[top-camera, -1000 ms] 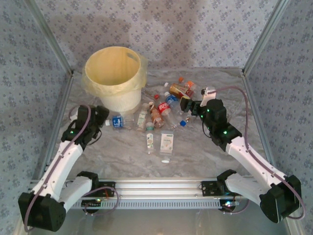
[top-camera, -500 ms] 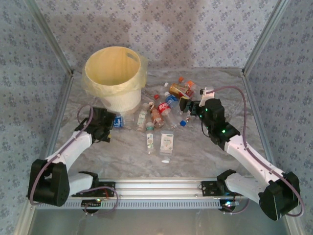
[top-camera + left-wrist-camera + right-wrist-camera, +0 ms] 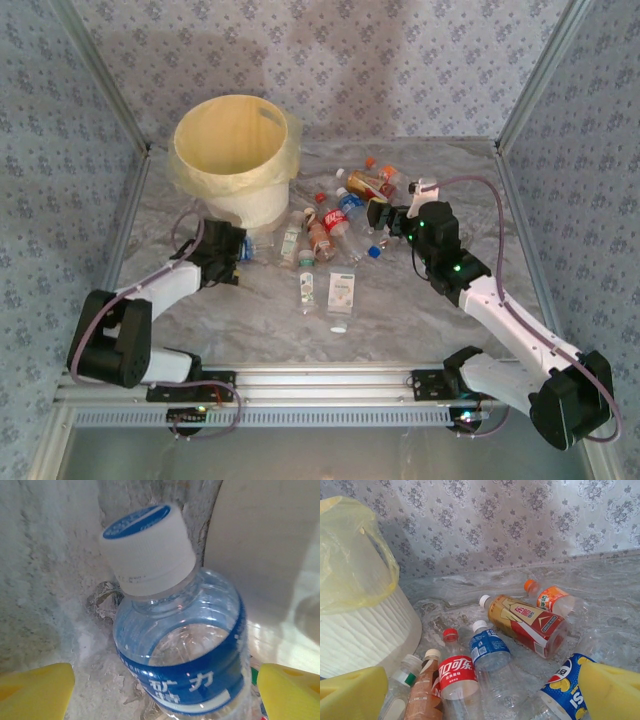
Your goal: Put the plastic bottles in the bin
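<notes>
Left gripper: only two yellow fingertips show, cut off at the bottom corners of the left wrist view. Jaws apart, not clamped. One blue-label bottle lies between them, its white cap pointing away from the jaws and its lower body cut off. Can't tell if it touches the fingertip on the view's right. The bin wall is just beyond the bottle on that same side.

Right gripper: jaws wide apart, nothing gripped. Seven bottles counted ahead of the jaws:
- one red-label
- one blue-label
- one gold-and-red
- one orange-capped
- one brown
- one green-necked
- one blue-and-yellow label, partly hidden behind a fingertip

The brown and green-necked ones are cut off by the frame bottom. The clear crushed bodies are hard to separate.

Top view: the pile is too blurred for a firm count. Two bottles lie apart from it, well short of either gripper's jaws. One bin, beyond the left jaws.
</notes>
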